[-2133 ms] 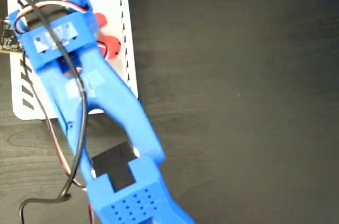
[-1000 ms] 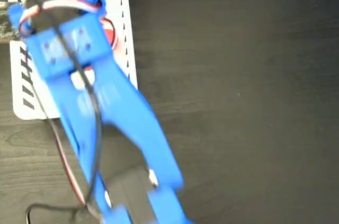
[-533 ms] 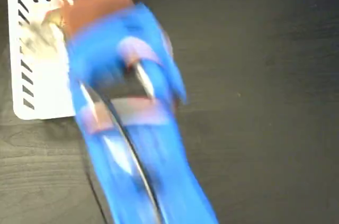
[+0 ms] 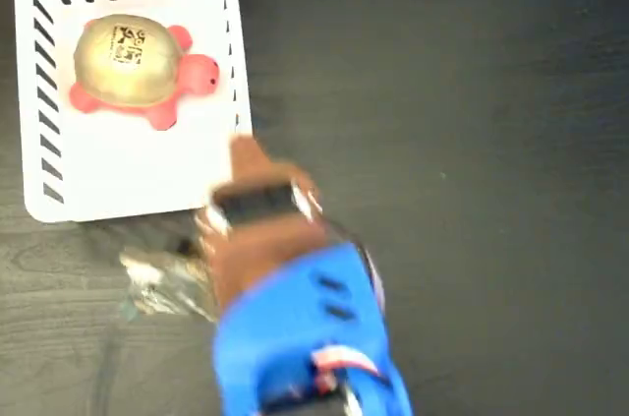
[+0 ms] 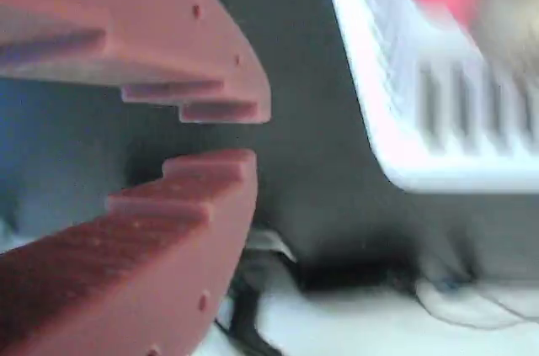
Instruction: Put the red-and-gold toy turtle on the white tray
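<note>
Turtle delivered: the red-and-gold toy turtle (image 4: 133, 69) now sits alone on the white tray (image 4: 128, 175) as the tool (image 5: 227, 133), emptied and nearly closed, has pulled back off the tray's lower right corner.

robot workbench — dark wood-grain table (image 4: 491, 141), bare, unclear room

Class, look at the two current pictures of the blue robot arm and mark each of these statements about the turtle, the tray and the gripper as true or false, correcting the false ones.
1. The red-and-gold toy turtle lies on the white tray. True.
2. The gripper holds the turtle. False: nothing sits between its fingers.
3. In the fixed view the turtle's head points to the right. True.
4. The turtle lies on its back. False: its gold shell faces up.
5. The tray sits at the lower right of the fixed view. False: it is at the upper left.
</note>
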Available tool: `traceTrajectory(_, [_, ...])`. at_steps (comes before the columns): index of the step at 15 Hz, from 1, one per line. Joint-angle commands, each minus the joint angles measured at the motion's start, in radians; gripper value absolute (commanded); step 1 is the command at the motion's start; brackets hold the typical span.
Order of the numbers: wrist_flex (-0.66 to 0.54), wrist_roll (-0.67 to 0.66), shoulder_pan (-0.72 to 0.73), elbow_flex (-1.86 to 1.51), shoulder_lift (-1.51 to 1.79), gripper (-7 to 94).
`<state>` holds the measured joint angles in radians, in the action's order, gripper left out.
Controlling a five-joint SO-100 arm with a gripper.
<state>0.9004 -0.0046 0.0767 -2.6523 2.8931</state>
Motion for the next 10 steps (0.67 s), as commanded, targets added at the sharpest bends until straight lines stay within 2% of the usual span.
traceTrajectory(1, [0.081, 0.026, 0.020, -0.067, 0.133, 0])
traceTrajectory(4, [0.187, 0.055, 0.018, -0.149, 0.227, 0])
traceTrajectory(10, [0.377, 0.006, 0.014, -0.276, 0.356, 0])
